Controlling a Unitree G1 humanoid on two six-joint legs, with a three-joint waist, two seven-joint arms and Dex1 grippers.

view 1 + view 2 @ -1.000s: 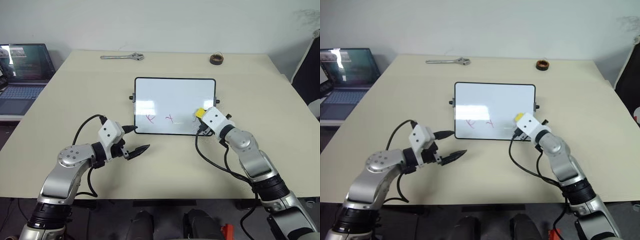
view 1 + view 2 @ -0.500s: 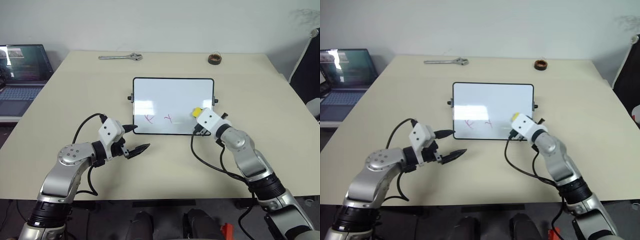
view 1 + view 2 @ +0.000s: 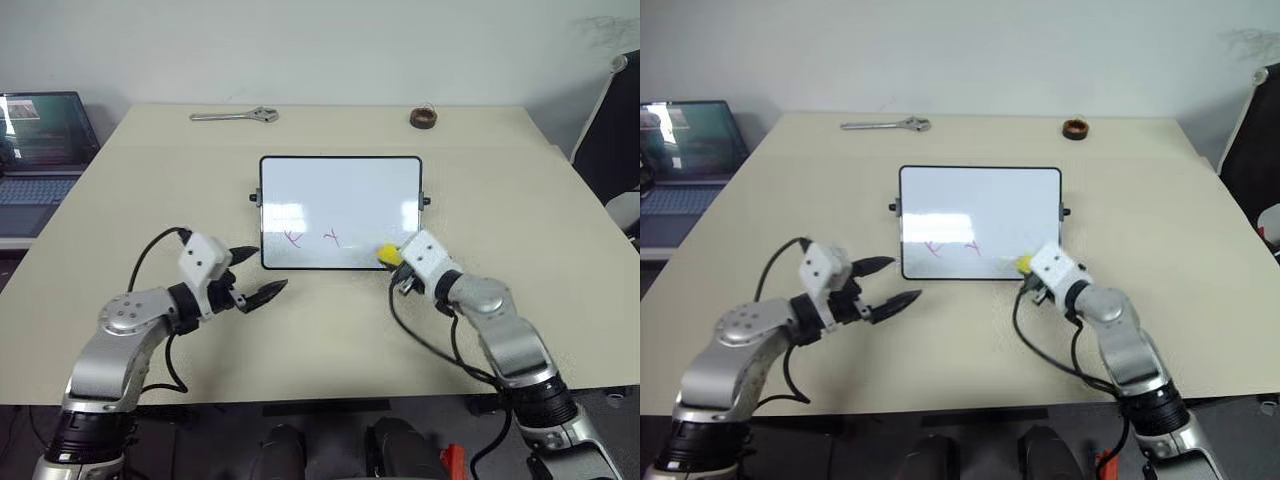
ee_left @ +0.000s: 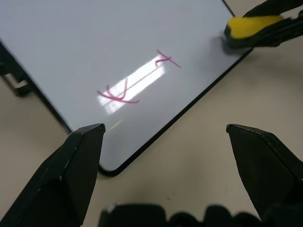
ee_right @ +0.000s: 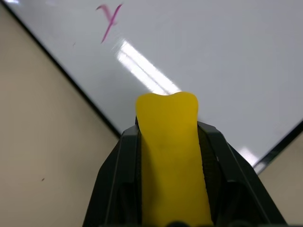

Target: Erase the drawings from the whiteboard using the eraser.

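The right claw (image 3: 396,262) pinches the small yellow block eraser (image 3: 388,254) at the glossy black-framed whiteboard's (image 3: 340,195) corner (left claw (image 3: 252,272) spread).

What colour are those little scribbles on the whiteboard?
The scribbles are pinkish red, thin marker lines on the white whiteboard. The left wrist view shows them best.

Table (image 3: 330,330): beige top. Wrench (image 3: 233,116): metal, flat on table nr far edge, left of ctr. Roll (image 3: 425,117): small, brown, ring-shaped, nr far edge, right of ctr, well apart from wrench. Laptop (image 3: 40,145): open, screen lit, on separate surface beyond table's left edge.
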